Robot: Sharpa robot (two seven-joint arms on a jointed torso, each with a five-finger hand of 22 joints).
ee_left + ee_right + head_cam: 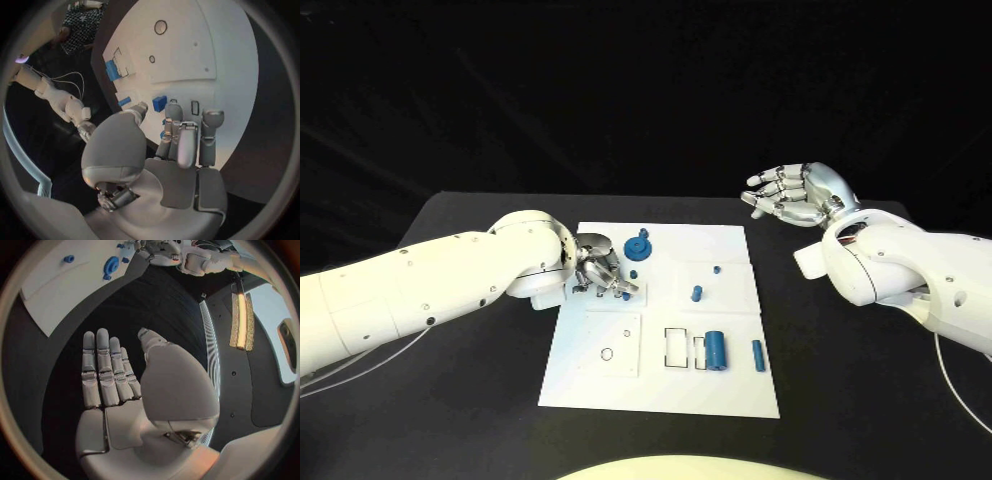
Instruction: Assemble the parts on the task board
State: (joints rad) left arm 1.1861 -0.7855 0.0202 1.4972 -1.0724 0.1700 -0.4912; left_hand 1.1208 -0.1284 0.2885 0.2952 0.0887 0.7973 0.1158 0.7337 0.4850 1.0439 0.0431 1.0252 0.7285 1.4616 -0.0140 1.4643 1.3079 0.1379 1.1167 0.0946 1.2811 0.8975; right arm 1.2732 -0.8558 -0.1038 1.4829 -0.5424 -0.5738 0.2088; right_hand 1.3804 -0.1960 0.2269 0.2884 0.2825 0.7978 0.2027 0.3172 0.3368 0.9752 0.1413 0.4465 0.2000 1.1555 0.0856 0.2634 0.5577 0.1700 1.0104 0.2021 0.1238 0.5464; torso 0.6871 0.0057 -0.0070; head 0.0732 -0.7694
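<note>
Over the task board (661,390) at mid-tabletop, left hand (599,270) curled down onto a small blue part (160,103); hold unclear. Right hand (795,195) raised off the board's far right corner, spread, holding nothing.

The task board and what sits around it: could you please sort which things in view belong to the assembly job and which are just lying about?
Belonging to the job:
- task board
- blue gear-like part
- large blue cylinder
- slim blue pin
- small blue pegs
- left robot hand, over the board
- right robot hand, off the board

Just lying about:
- black table; nothing loose on it
</note>
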